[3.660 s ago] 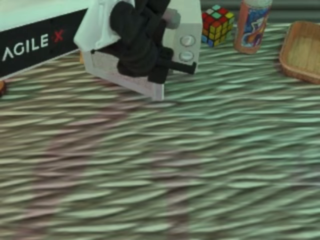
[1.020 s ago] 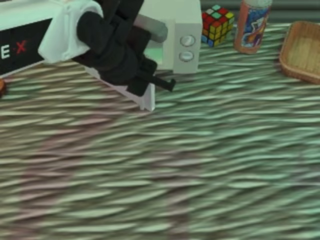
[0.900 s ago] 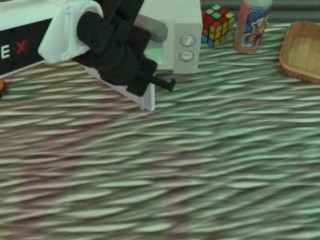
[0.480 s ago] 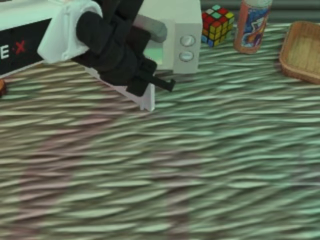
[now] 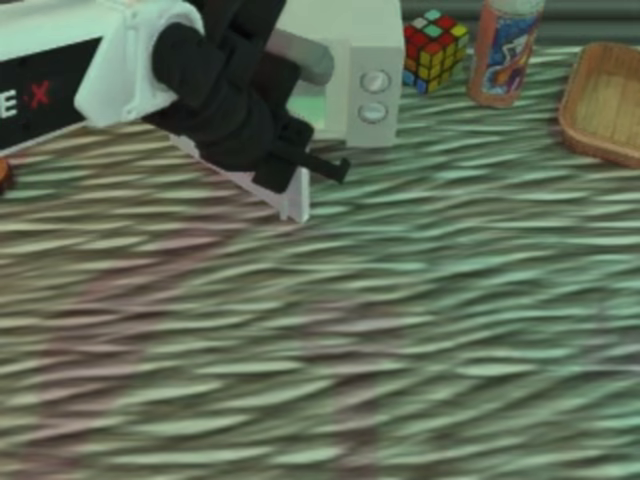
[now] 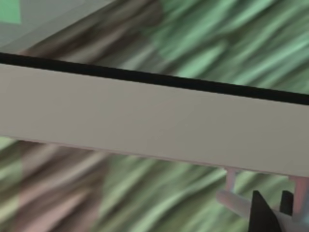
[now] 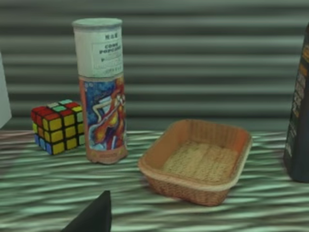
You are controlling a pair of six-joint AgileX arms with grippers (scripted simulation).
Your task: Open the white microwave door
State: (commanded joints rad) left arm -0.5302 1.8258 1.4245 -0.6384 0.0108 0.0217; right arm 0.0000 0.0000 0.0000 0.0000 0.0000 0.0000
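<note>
The white microwave [image 5: 352, 28] stands at the back of the table, left of centre, its pale green interior [image 5: 312, 106] showing beside the two knobs [image 5: 375, 83]. The door [image 5: 291, 201] is swung out toward the front, hinged at its left; in the left wrist view its edge is a broad pale band [image 6: 145, 125]. My left gripper [image 5: 335, 167] [image 6: 275, 209] is at the door's free end, its dark fingers shut round the handle bar [image 6: 236, 202]. Of the right gripper, only one dark fingertip [image 7: 96, 216] shows, in the right wrist view.
A Rubik's cube [image 5: 435, 48] [image 7: 54, 126], a tall printed canister [image 5: 503, 50] [image 7: 101, 92] and a wicker basket [image 5: 606, 100] [image 7: 198, 162] line the back right. A dark box [image 7: 299, 111] stands beside the basket. My left arm covers the microwave's left part.
Since 3.7 s ago my left arm has drawn back to the left and the door has swung wider, baring the green interior. Over the last second nothing has moved.
</note>
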